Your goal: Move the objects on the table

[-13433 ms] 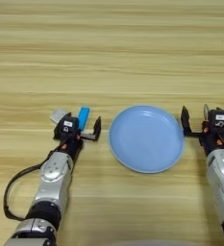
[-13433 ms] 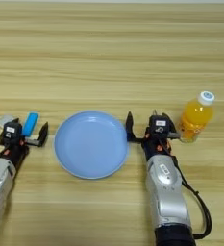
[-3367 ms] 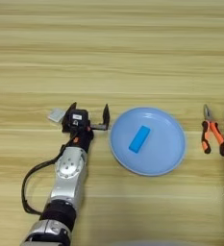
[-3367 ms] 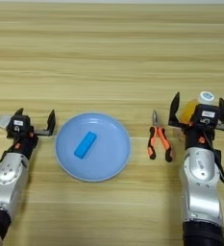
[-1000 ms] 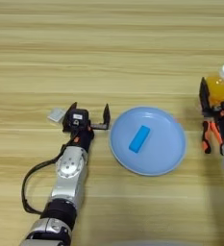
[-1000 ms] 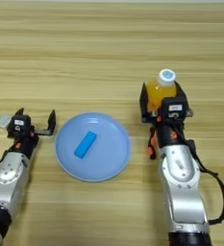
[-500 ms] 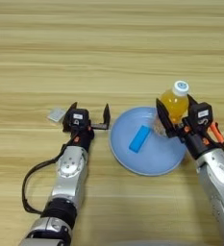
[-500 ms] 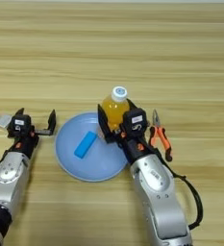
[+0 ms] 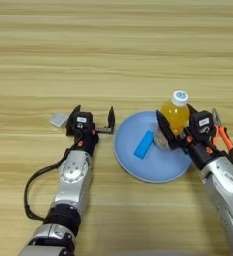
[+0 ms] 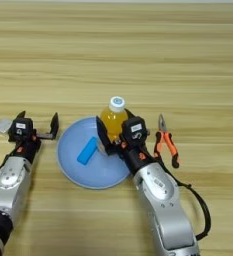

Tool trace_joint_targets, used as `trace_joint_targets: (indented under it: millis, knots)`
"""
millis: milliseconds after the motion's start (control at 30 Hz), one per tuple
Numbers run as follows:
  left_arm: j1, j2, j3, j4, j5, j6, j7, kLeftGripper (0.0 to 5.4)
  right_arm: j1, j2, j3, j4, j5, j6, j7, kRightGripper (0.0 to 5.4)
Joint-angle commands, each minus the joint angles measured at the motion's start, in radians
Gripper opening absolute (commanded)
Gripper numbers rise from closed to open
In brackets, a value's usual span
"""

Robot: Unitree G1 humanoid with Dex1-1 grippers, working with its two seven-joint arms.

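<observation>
At the plate's [image 10: 95,172] two o'clock rim my right claw [image 10: 114,137] grips the bottle [image 10: 113,119], blue bar [image 10: 87,150] lying inside, while my left claw [image 9: 93,117] rests spread at nine o'clock on the bench [image 9: 113,55].

The right gripper [image 9: 174,129] clasps the orange drink bottle [image 9: 174,117] over the blue plate [image 9: 160,170], where a blue bar [image 9: 144,144] lies.

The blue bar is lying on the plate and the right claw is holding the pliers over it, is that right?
Not quite. The blue bar does lie on the plate, but the right claw holds the orange drink bottle. The right eye view shows the pliers lying on the table beside the plate.
</observation>
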Motion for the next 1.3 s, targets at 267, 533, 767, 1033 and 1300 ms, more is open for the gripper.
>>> trace_joint_targets:
  millis: [267, 533, 767, 1033, 1300]
  knots:
    - [-0.012, -0.001, 0.003, 0.011, 0.004, -0.009, 0.003, 5.4, -0.005, -0.002, -0.006, 0.031, -0.012, -0.023, 0.004, 3.53]
    - [-0.009, 0.002, 0.004, 0.005, 0.005, -0.008, 0.004, 5.4, 0.002, -0.003, -0.003, 0.099, -0.029, -0.048, 0.007, 3.53]
    - [-0.009, 0.007, 0.006, 0.005, 0.002, -0.008, 0.002, 5.4, 0.003, 0.003, 0.0, 0.123, -0.031, -0.07, 0.003, 3.53]
    - [-0.01, 0.009, 0.008, 0.004, 0.001, -0.008, 0.003, 5.4, 0.004, 0.002, 0.004, 0.144, -0.035, -0.084, 0.005, 3.53]
    - [-0.01, 0.011, 0.01, 0.005, 0.0, -0.009, 0.001, 5.4, 0.003, 0.003, 0.004, 0.148, -0.048, -0.09, -0.002, 4.18]
